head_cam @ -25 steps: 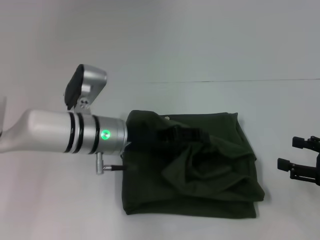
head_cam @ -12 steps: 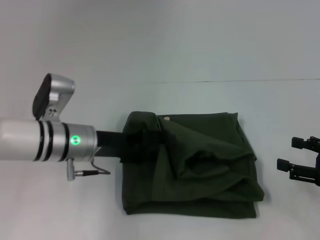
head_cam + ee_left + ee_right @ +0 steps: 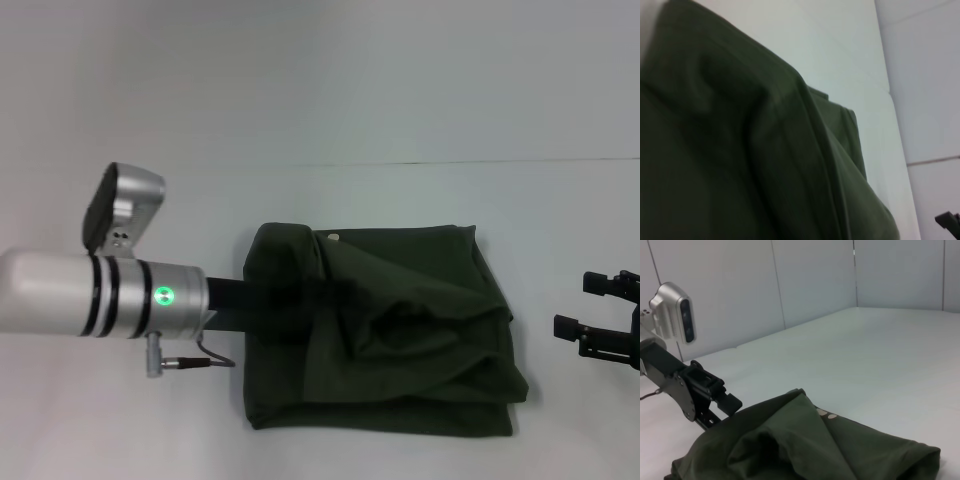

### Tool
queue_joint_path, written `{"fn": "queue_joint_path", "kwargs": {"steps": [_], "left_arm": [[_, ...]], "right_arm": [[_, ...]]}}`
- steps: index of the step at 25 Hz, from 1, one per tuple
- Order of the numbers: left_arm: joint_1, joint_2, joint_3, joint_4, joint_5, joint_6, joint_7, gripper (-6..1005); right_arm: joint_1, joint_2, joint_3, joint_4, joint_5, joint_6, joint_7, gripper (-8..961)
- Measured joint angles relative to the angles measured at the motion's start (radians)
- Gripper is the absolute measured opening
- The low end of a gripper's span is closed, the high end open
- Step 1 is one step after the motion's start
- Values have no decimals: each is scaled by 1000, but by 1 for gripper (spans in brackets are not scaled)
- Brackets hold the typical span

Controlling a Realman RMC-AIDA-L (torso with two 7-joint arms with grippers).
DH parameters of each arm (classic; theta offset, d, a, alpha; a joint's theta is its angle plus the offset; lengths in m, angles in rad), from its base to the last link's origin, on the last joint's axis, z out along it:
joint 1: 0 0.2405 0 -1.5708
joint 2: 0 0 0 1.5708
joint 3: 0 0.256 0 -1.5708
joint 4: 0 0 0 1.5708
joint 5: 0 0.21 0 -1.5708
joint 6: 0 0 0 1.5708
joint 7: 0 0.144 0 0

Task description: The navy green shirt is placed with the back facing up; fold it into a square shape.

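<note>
Pale grey walls are backing a plain white tabletop [image 3: 120,420], and the large dark olive-green soft cloth shirt [image 3: 400,330] is lying on it near the front edge, already gathered into a rough, rumpled rectangle with a loose ridge of cloth crossing its upper layer. Reaching in from the shirt's left edge, the black left gripper [image 3: 300,297] is sitting low over the near-left part of the cloth, its long axis running straight across the fabric toward the robot's right; its fingers are parted, not closed on a layer, though dark metal is merging with dark cloth. Off the shirt's right edge, the black right gripper [image 3: 605,318] is resting parked and apart from it, its fingers spread. I judge the left arm the nearer for any smoothing across the shirt
</note>
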Motion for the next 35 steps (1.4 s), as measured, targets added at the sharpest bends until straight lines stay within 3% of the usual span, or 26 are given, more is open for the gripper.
{"fn": "queue_joint_path", "kwargs": {"steps": [15,24,31,35], "left_arm": [[-47,-34,74,2,3,-66,-32,855],[-47,-27,100,13,3,-64,-70,850],[-35,17,101,42,7,-46,-154,846],[-49,21,102,34,40,-49,-203,844]], "right_arm": [[-4,0,0,1,-1,-10,0,890],[-5,0,0,1,-10,-18,0,891],[-5,1,0,1,-12,-23,0,891],[-5,5,0,0,-12,-29,-4,891]]}}
